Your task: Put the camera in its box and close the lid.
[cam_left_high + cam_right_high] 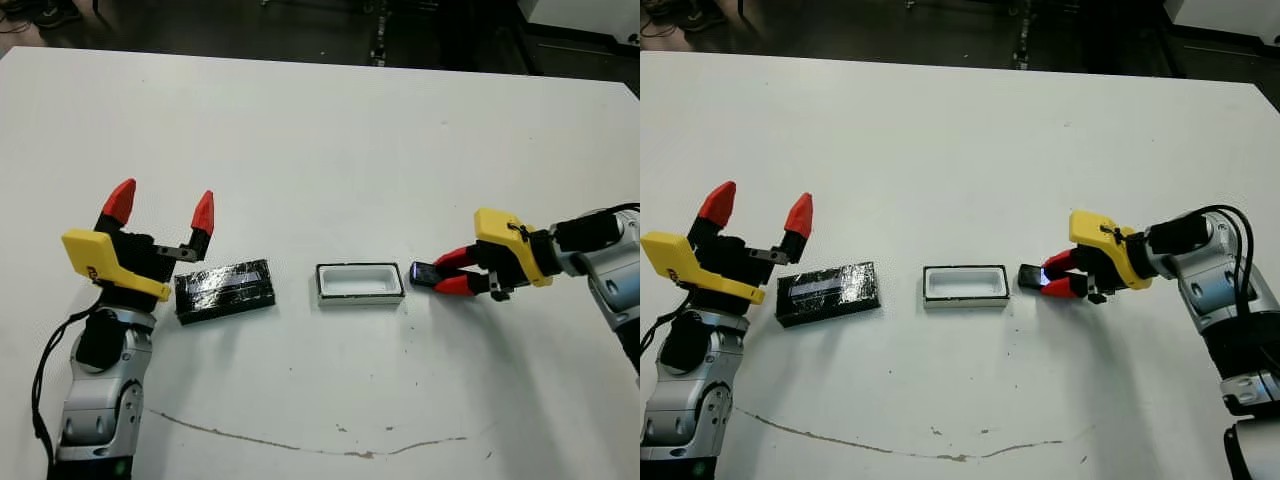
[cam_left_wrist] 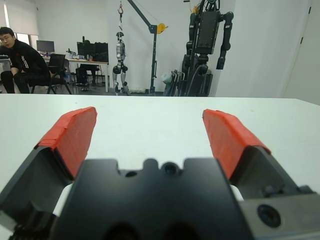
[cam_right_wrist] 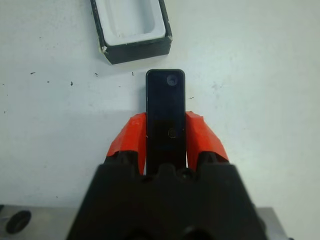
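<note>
The right claw [image 3: 165,131] pinches the camera [image 3: 165,102] lengthwise, apparently just above the bench, nose toward the box [image 3: 131,27] directly ahead, ready for insertion. The left claw [image 1: 162,212] waits spread beside the lid [image 1: 225,290].

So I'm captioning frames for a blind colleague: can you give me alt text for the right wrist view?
The right hand grips the slim black camera between its red fingers, the camera's free end pointing toward the open, white-lined box a short way ahead on the white table.
</note>
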{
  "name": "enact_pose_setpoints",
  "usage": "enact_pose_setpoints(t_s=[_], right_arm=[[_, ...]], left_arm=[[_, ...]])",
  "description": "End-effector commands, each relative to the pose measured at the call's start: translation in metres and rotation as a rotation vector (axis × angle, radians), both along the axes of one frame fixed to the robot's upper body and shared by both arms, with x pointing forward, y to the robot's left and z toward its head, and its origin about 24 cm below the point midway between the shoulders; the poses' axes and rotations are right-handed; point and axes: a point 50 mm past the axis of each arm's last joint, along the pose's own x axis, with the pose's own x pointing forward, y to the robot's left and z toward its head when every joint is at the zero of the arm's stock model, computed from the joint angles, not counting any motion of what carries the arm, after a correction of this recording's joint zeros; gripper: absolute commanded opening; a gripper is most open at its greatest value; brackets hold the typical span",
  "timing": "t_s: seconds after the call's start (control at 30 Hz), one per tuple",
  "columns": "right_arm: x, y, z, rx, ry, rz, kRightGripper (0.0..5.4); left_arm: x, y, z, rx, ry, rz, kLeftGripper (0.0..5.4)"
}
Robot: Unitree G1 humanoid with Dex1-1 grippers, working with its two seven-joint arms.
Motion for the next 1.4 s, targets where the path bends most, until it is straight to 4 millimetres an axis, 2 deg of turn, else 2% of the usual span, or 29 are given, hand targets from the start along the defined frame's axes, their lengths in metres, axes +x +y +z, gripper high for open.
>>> enact_pose_setpoints(t_s=[0.03, 0.17, 0.43, 0.57, 0.7, 0.83, 1.1, 1.27, 1.4], right_arm=[[0.0, -0.007, 0.003, -0.028, -0.007, -0.05, 1.65], [0.004, -0.009, 0.013, -0.004, -0.021, -0.074, 1.65], [0.023, -0.009, 0.049, 0.137, -0.055, -0.134, 1.65], [0.032, 0.001, 0.064, 0.283, 0.004, -0.147, 1.65], [0.033, 0.018, 0.069, 0.407, 0.041, -0.06, 1.65], [0.032, 0.036, 0.066, 0.42, 0.058, 0.015, 1.65], [0.026, 0.069, 0.043, 0.429, 0.146, 0.104, 1.65], [0.022, 0.083, 0.031, 0.427, 0.178, 0.137, 1.65], [0.02, 0.087, 0.025, 0.388, 0.199, 0.128, 1.65]], left_arm=[[0.0, 0.001, -0.002, 0.008, 0.009, 0.006, 5.4], [0.0, 0.001, -0.002, 0.011, 0.01, 0.009, 5.4], [-0.001, 0.002, -0.003, 0.001, 0.016, 0.007, 5.4], [0.0, 0.003, -0.004, 0.007, 0.011, 0.011, 5.4], [-0.001, 0.003, -0.004, 0.001, 0.012, 0.009, 5.4], [-0.001, 0.003, -0.004, -0.006, 0.015, 0.007, 5.4], [-0.002, 0.003, -0.004, -0.003, 0.014, 0.009, 5.4], [-0.002, 0.002, -0.004, -0.013, 0.016, 0.007, 5.4], [-0.002, 0.002, -0.005, -0.01, 0.017, 0.006, 5.4]])
